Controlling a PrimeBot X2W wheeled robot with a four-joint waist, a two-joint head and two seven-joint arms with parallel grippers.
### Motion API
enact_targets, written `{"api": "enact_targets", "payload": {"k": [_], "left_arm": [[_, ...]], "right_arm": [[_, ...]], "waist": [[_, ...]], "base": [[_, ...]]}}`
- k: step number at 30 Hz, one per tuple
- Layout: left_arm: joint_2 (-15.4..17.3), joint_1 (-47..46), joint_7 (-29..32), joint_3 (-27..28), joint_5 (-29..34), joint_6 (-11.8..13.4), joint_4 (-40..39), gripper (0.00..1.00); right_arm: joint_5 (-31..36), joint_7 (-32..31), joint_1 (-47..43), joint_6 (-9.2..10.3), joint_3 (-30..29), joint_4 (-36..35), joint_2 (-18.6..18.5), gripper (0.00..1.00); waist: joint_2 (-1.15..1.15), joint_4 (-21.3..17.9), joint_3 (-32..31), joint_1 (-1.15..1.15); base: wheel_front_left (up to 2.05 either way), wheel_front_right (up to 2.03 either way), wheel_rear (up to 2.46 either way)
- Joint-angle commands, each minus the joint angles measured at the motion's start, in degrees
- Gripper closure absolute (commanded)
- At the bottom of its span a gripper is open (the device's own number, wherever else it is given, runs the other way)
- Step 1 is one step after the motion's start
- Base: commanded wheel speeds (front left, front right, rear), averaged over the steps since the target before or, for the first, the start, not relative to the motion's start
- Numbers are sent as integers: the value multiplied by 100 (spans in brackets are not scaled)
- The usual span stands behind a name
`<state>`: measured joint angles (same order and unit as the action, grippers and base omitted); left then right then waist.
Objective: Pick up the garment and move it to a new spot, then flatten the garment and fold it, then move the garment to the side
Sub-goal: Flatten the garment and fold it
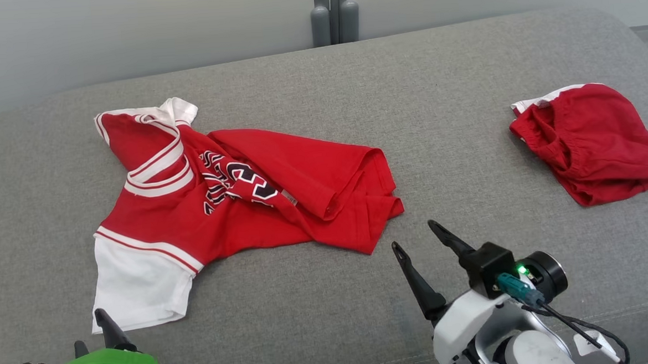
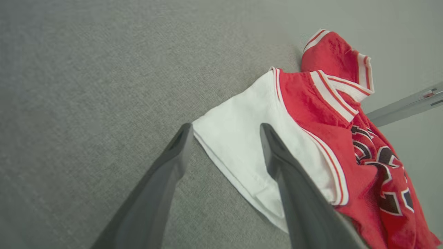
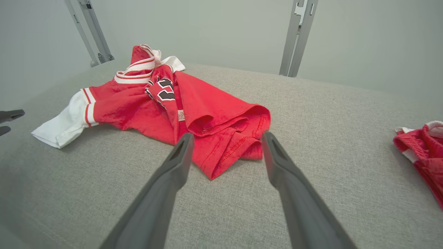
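Head view: the garment (image 1: pixel 236 203), a red jersey with white trim and dark lettering, lies crumpled on the left half of the grey upholstered surface (image 1: pixel 309 316). Its body is doubled over itself, so the lettering is partly buried in a fold. The white sleeve (image 1: pixel 140 280) extends toward the near edge, and the left end effector (image 1: pixel 93 335) sits just beside that sleeve's cuff, fingers pointing at it. The right end effector (image 1: pixel 414 236) stands near the opposite end, just short of the red hem, with its fingers spread and nothing between them. A second red item (image 1: pixel 593 140) lies well apart at the far right and appears to play no part in this step. Left wrist view: the left end effector (image 2: pixel 225 127) is spread wide, one fingertip at the sleeve's edge and the other over the white cloth. It is not pinching anything. Right wrist view: the right end effector (image 3: pixel 227 135) is likewise spread, its fingertips framing the bunched hem corner (image 3: pixel 225 155) without visible contact. The left end effector's fingertips (image 3: pixel 8 119) show at the left margin near the cuff. Judgement: the garment rests in place but is not flat, so flattening is the step in hand. Placing one end effector at each extremity suits drawing sleeve and hem apart to open the fold before any folding is attempted.
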<state>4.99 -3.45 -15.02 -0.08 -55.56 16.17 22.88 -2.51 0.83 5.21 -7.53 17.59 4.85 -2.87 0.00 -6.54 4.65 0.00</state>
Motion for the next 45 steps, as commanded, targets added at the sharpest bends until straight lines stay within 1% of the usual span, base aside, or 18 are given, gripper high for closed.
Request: {"api": "enact_targets", "payload": {"k": [1,6,9,13,16,22,23,25,33,34,35,36,37,38,40,41,42,45], "left_arm": [[42,83,-19,36,157,-31,-67,0],[92,315,-20,-112,1447,-14,-727,0],[39,478,-20,-149,2189,-30,-1261,0],[-46,702,-13,-230,2969,-74,-1847,0],[-62,848,-14,-394,3398,-199,-2089,0],[-79,1043,-13,-690,3836,-608,-2342,0],[-79,1043,-13,-690,3836,-608,-2342,0],[-30,1068,-13,-795,3968,-750,-2348,0],[107,1046,-13,-1163,4200,-1258,-2280,0],[123,1036,-13,-1188,4215,-1296,-2260,0],[119,1027,-13,-1191,4209,-1322,-2243,0],[130,1011,-13,-1216,4214,-1373,-2225,0],[149,996,-13,-1237,4229,-1406,-2195,0],[141,980,-13,-1238,4219,-1424,-2182,0],[154,954,-13,-1253,4240,-1468,-2138,0],[161,943,-13,-1258,4249,-1484,-2115,0],[160,926,-13,-1252,4253,-1498,-2104,0],[142,884,-13,-1225,4238,-1513,-2027,0]], "right_arm": [[106,-91,93,9,29,49,-9,0],[406,-762,428,9,180,423,-206,0],[505,-1085,711,9,273,697,-284,0],[583,-1264,1012,9,398,1047,-344,0],[593,-1332,1171,9,511,1335,-371,0],[570,-1313,1413,9,652,1933,-384,0],[570,-1313,1413,9,652,1933,-384,0],[595,-1279,1494,9,669,2138,-372,0],[813,-1129,1743,9,439,2900,-280,0],[831,-1110,1767,9,409,2986,-267,5],[858,-1078,1796,9,381,3052,-253,27],[873,-1052,1821,9,351,3127,-241,38],[889,-1026,1842,9,326,3202,-230,53],[898,-1006,1866,9,299,3259,-219,56],[927,-961,1915,9,258,3362,-190,75],[935,-932,1947,9,245,3404,-177,85],[950,-906,1981,9,225,3434,-166,100],[968,-848,2039,9,175,3507,-135,100]], "waist": [[0,58,-28,0],[0,227,-68,0],[0,338,-66,0],[0,495,-64,0],[0,602,-70,0],[0,836,-59,0],[0,836,-59,0],[0,917,-41,0],[0,1211,47,0],[0,1240,57,0],[0,1267,69,0],[0,1290,79,0],[0,1311,90,0],[0,1331,102,0],[0,1359,123,0],[0,1371,135,0],[0,1380,145,0],[0,1393,171,0]], "base": [[0,0,0],[0,0,0],[0,0,0],[0,0,0],[0,0,0],[0,0,0],[0,0,0],[0,0,0],[0,0,0],[0,0,0],[0,0,0],[0,0,0],[0,0,0],[0,0,0],[0,0,0],[0,0,0],[0,0,0],[0,0,0]]}}
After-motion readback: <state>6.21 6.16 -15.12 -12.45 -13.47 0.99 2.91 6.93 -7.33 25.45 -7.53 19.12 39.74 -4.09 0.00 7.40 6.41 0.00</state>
